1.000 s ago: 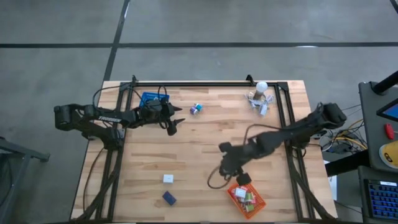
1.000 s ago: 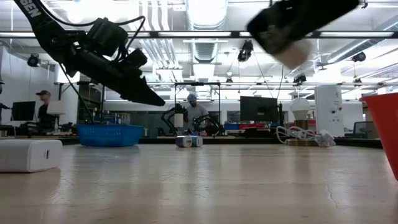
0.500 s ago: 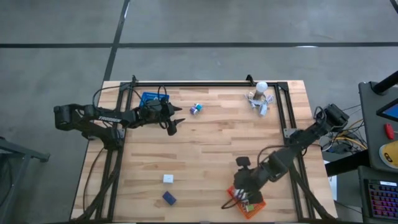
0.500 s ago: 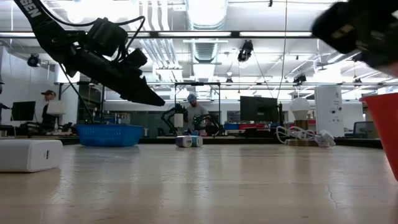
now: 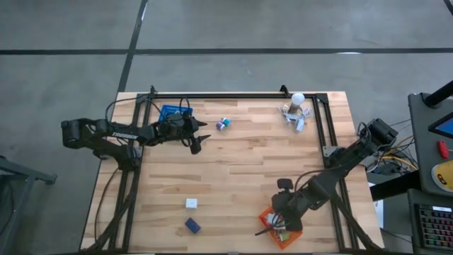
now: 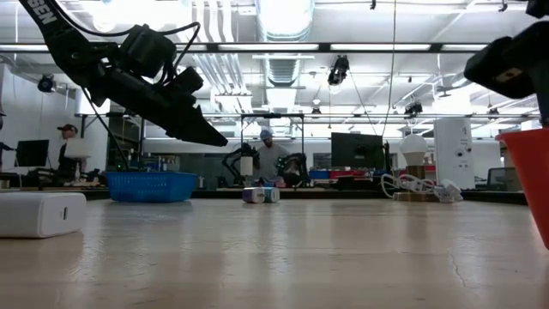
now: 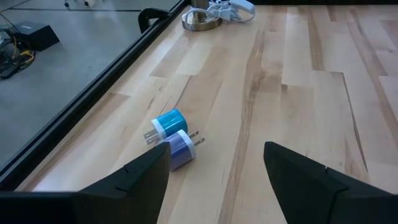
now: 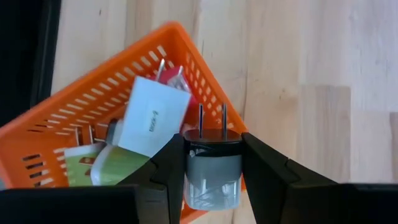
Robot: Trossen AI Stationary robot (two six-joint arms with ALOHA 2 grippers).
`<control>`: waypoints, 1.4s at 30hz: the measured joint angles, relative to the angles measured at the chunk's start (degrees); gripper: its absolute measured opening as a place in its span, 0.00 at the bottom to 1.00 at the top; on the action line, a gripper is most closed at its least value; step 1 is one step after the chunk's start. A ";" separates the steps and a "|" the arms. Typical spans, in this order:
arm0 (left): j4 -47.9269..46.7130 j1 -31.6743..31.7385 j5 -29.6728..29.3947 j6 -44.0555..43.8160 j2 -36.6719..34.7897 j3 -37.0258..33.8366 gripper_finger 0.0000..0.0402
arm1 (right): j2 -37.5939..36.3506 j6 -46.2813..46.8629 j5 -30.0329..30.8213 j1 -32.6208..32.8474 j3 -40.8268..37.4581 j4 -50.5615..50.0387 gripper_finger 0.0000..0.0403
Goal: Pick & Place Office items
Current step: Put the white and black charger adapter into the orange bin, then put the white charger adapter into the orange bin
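1. your right gripper (image 8: 212, 163) is pinching a dark grey plug adapter (image 8: 212, 167), a smooth rounded plastic block with two metal prongs sticking up. it hangs right over the rim of the orange basket (image 8: 81, 93), down by the bench's (image 5: 241, 163) near edge toward the right corner.
2. that basket is orange plastic mesh with slotted walls. inside you've got a white box (image 8: 152, 117) with small print i can't read, a green-and-white piece (image 8: 107, 167) and something red (image 8: 179, 79) with metal prongs, all crowded together.
3. your left gripper (image 5: 199, 142) hovers near the far left corner just beside the blue mesh basket (image 5: 172, 112), fingers spread wide, nothing between them. there's white lettering on that arm but i can't read it.
4. ahead of it a teal plug (image 7: 168, 123) and a blue-purple plug (image 7: 179, 147) lie touching side by side, both glossy cylinders with white collars and flat prongs.
5. toward the near left, a white block (image 5: 191, 203) and a dark blue block (image 5: 192, 226) sit apart on the pale wood planks.
6. the white ball-topped cluster (image 5: 296, 110) sits at the far right corner.
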 joint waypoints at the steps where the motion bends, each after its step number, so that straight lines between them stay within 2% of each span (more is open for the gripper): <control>1: 0.00 0.00 0.00 -0.02 0.00 0.00 0.65 | 0.02 0.25 -0.25 0.00 -0.24 0.00 0.29; 25: 0.00 0.00 -0.02 0.01 0.05 0.00 0.65 | 0.02 2.64 -3.29 -0.02 -0.90 2.04 0.29; 33: 0.00 -0.04 -0.02 0.01 0.04 0.00 0.65 | 0.02 2.86 -2.66 -0.09 -0.90 2.08 0.54; 42: 0.00 -0.02 -0.04 0.01 0.04 0.00 0.65 | 0.02 2.67 -0.37 -0.07 -0.73 3.28 0.56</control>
